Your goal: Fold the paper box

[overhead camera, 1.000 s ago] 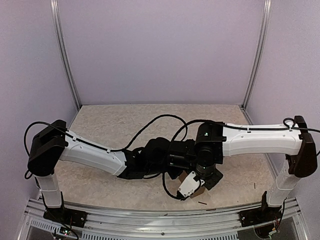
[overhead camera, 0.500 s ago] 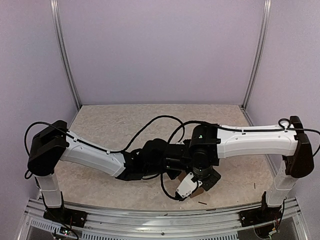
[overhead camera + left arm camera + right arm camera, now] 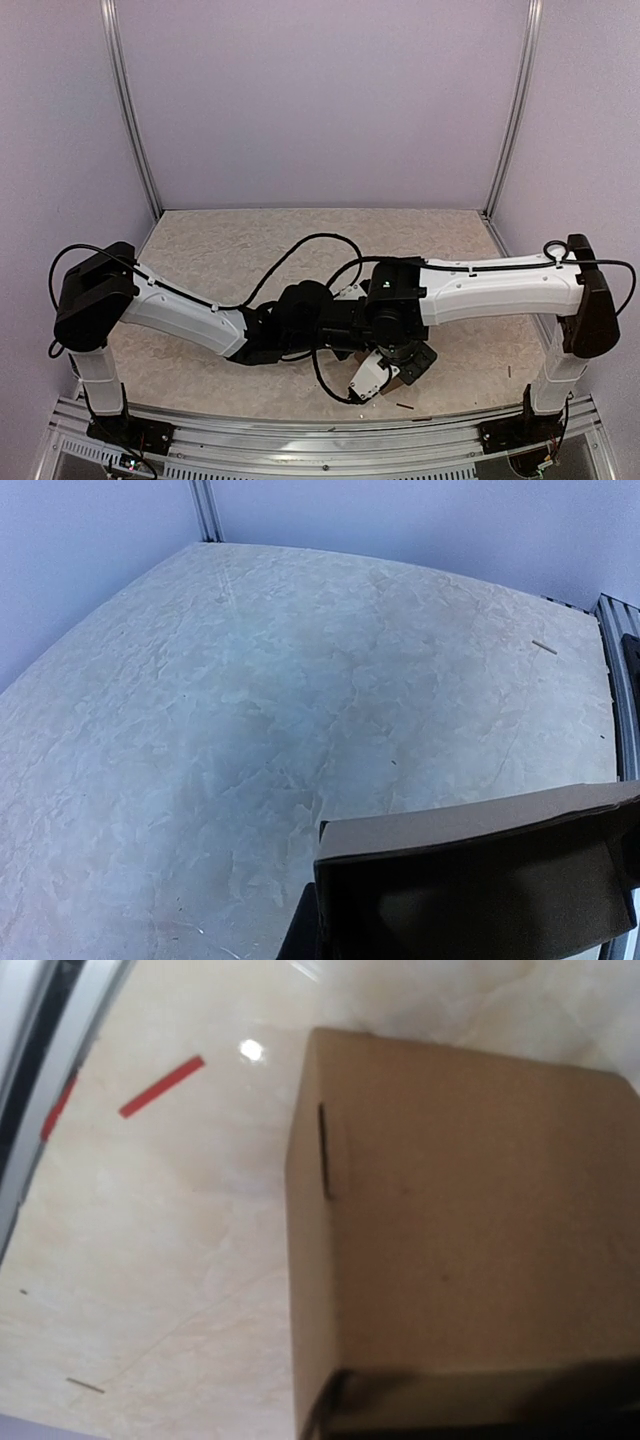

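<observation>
The paper box (image 3: 460, 1230) fills about the right half of the right wrist view, plain brown cardboard already folded into a box shape but still open on one side. One broad face is turned to the lens, and a thin vertical slot is cut near its left edge. From the left wrist camera the paper box (image 3: 470, 880) sits low and right in the picture. A pale top edge shows there, with the box's dark open inside beneath it, very close to the lens.

From overhead only a sliver of brown (image 3: 393, 378) peeks out under the two wrists. The box is near the front of the desk (image 3: 250, 710), a little right of centre.

The right gripper (image 3: 402, 368) points down over it, jaws closed. The left gripper (image 3: 352, 335) reaches in from the left, tucked under the right arm, and it is closed too. Whether either one pinches the cardboard, I cannot tell, because the fingertips are hidden and only dark shapes sit at the bottom of each wrist picture.

The two arms meet in the middle, their black cables looping above them.

Out on the desk, a red tape mark (image 3: 161, 1087) lies left of the box in the right wrist view. A tiny stick-like scrap (image 3: 405, 406) rests just in front of the grippers, close to the metal rail (image 3: 320, 440). Another scrap (image 3: 544, 647) lies well apart, toward the desk's far edge in the left wrist view.
</observation>
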Robot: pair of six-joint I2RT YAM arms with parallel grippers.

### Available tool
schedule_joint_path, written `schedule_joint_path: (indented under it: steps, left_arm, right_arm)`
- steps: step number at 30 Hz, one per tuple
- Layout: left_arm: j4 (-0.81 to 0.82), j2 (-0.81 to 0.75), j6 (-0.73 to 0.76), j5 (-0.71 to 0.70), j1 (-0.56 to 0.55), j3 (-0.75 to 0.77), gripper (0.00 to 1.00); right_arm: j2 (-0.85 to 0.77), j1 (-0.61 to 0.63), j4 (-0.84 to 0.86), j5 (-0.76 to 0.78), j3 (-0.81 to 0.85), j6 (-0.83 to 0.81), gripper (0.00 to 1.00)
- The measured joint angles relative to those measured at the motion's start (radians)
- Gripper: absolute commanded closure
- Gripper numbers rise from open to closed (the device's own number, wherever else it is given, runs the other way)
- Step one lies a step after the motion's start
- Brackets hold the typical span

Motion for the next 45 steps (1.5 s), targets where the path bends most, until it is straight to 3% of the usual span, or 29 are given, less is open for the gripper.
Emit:
schedule_joint_path:
  steps: [7,16,24,31,34,39,45]
  left_arm:
    - [0.011,-0.007,-0.005,0.0,0.001,-0.014,1.0]
    - [0.008,-0.03,-0.017,-0.007,0.002,-0.039,0.92]
    - [-0.016,-0.048,-0.016,-0.029,0.007,-0.048,0.85]
    - [-0.023,-0.052,-0.016,-0.042,0.006,-0.048,0.75]
    - [-0.043,-0.063,-0.015,-0.048,0.006,-0.048,0.71]
    - [-0.066,-0.074,-0.015,-0.054,0.003,-0.048,0.62]
    - [-0.098,-0.089,-0.016,-0.054,-0.008,-0.048,0.59]
  right_arm:
    - [0.011,0.007,-0.004,0.021,0.003,0.004,1.0]
    - [0.012,0.007,0.003,0.033,0.003,0.006,0.95]
    - [0.012,0.007,0.055,0.012,0.003,0.012,0.82]
    - [0.012,0.007,0.066,0.009,0.007,0.018,0.77]
    - [0.01,0.007,0.071,0.006,0.015,0.019,0.68]
    - [-0.01,0.007,0.076,-0.008,0.031,0.019,0.64]
    - [-0.045,0.007,0.081,-0.034,0.058,0.014,0.64]
